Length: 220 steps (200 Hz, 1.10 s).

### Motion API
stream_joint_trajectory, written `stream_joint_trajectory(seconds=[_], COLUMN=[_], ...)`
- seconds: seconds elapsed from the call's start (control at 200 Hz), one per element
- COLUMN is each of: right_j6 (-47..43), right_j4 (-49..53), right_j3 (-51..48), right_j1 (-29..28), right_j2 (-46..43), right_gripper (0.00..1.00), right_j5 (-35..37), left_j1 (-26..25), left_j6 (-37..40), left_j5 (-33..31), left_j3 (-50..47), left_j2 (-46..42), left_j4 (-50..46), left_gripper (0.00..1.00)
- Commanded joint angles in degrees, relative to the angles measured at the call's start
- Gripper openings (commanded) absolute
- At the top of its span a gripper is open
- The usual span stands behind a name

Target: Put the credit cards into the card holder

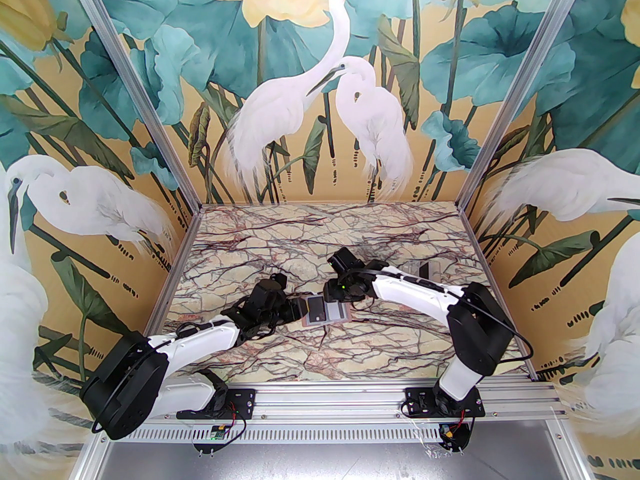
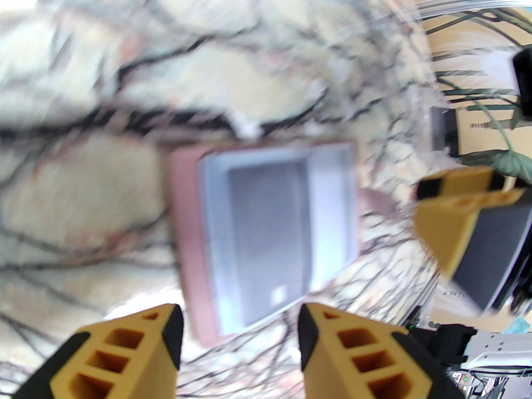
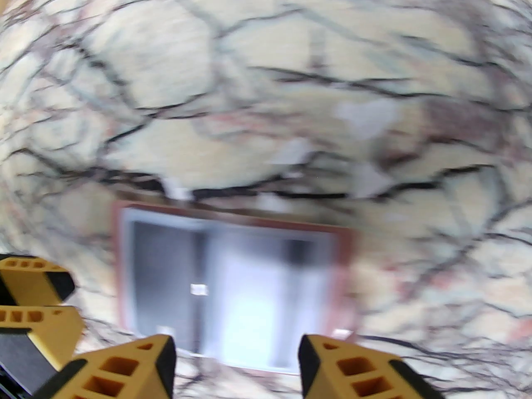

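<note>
On the veined marble-pattern surface (image 1: 280, 238), seen from above, the left tool (image 2: 239, 318) stood at 9 o'clock and the right tool (image 3: 236, 347) at 12 o'clock of the small dusty-pink leather-like card holder (image 2: 183, 231), both with jaws parted and empty. The holder lay open and flat near the middle, a thin dark-grey rectangular credit card (image 2: 270, 239) on its pale grey-blue inside; whether it was tucked in, I could not tell. Light, stiff and slick, a card probably wants pinching by an overhanging edge, and the soft holder pinning at its pink border.
</note>
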<state>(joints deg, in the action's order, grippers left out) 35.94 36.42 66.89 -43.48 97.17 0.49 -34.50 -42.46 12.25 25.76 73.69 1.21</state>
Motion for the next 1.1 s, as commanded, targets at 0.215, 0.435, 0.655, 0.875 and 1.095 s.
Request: stream_joint_trajectory(seconds=[0.215, 0.435, 0.655, 0.875, 1.095], right_j6=[-1.8, -2.4, -2.6, -2.5, -2.9], right_j4=[7.0, 7.4, 6.9, 6.2, 2.1], right_j3=[1.7, 2.5, 2.4, 1.8, -1.1], right_j1=[0.3, 0.3, 0.3, 0.3, 1.8], right_j2=[3.4, 5.2, 5.0, 4.6, 3.6], right_gripper=[0.56, 0.42, 0.16, 0.05, 0.01], right_j5=[7.2, 7.7, 7.1, 7.0, 3.3], left_j1=[-0.1, -0.1, -0.1, -0.1, -0.1], left_j6=[-0.4, -0.4, -0.4, -1.3, -1.0], left_j5=[-1.1, -1.1, -0.4, 3.5, 5.7], left_j3=[-1.5, -1.7, -0.7, 0.6, 2.3], left_j2=[2.9, 3.5, 4.6, 10.0, 14.0], left_j4=[0.3, 0.7, 1.1, 5.6, 8.8], left_gripper=[0.53, 0.56, 0.63, 0.64, 0.64])
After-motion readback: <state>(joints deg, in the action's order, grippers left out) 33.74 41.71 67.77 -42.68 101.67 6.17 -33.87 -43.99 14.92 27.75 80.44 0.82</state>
